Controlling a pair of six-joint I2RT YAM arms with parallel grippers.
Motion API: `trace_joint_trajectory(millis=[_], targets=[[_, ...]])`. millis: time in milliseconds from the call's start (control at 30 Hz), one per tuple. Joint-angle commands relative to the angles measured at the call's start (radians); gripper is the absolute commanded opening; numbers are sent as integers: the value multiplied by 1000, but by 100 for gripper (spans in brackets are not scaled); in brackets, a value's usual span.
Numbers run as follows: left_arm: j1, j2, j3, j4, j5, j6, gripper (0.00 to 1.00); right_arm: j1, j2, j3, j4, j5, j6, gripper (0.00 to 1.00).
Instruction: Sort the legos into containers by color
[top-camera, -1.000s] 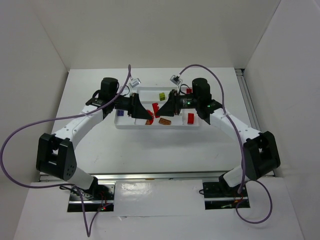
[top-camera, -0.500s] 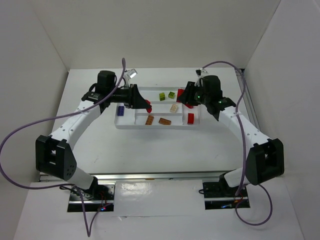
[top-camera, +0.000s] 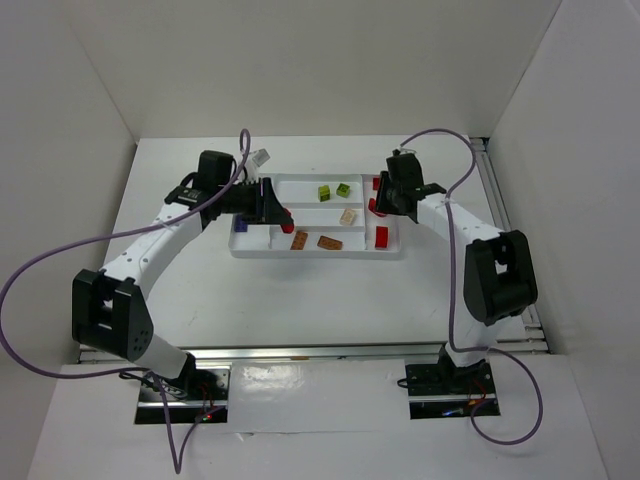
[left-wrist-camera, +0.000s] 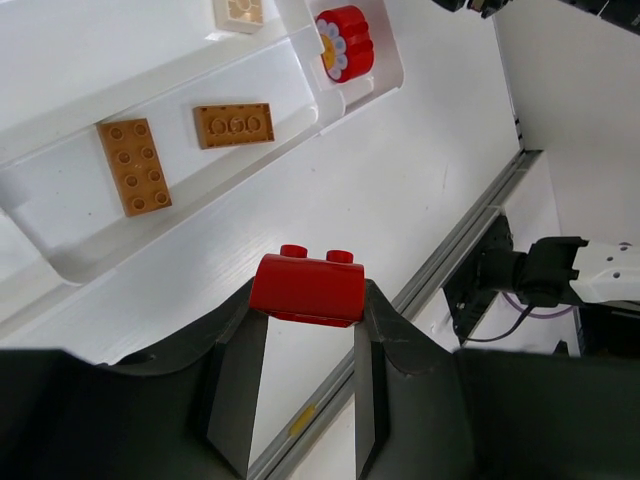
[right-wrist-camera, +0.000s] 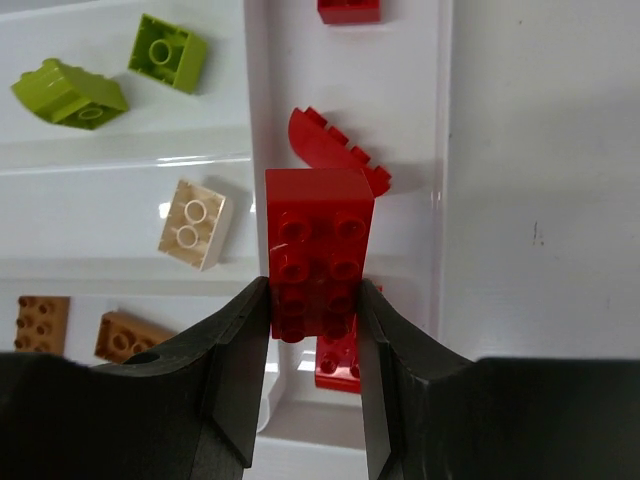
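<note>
Left fingers (left-wrist-camera: 235, 375) clamp a red brick (left-wrist-camera: 306, 288) above the tray's (top-camera: 318, 254) left part; right fingers (right-wrist-camera: 232, 350) clamp another red brick (right-wrist-camera: 318, 250) above its right end, toward the surface's (top-camera: 200, 295) far edge.

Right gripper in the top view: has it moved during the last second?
Yes. The right gripper went from over the middle of the white tray to the tray's right end, and it holds a red brick.
</note>
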Motion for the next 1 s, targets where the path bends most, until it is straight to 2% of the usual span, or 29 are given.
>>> trace_joint_trajectory(millis=[0, 267, 867, 933, 967], targets=[[6, -49, 3, -7, -22, 9, 0, -3, 30, 74, 2, 86, -37, 3], [6, -58, -6, -7, -8, 9, 0, -3, 79, 106, -7, 95, -47, 16], [-3, -57, 4, 3, 20, 9, 0, -12, 99, 97, -7, 114, -47, 17], [-3, -47, 17, 3, 20, 9, 0, -12, 99, 97, -7, 114, -47, 22], [-3, -47, 17, 3, 11, 9, 0, -12, 99, 88, -7, 114, -47, 27]])
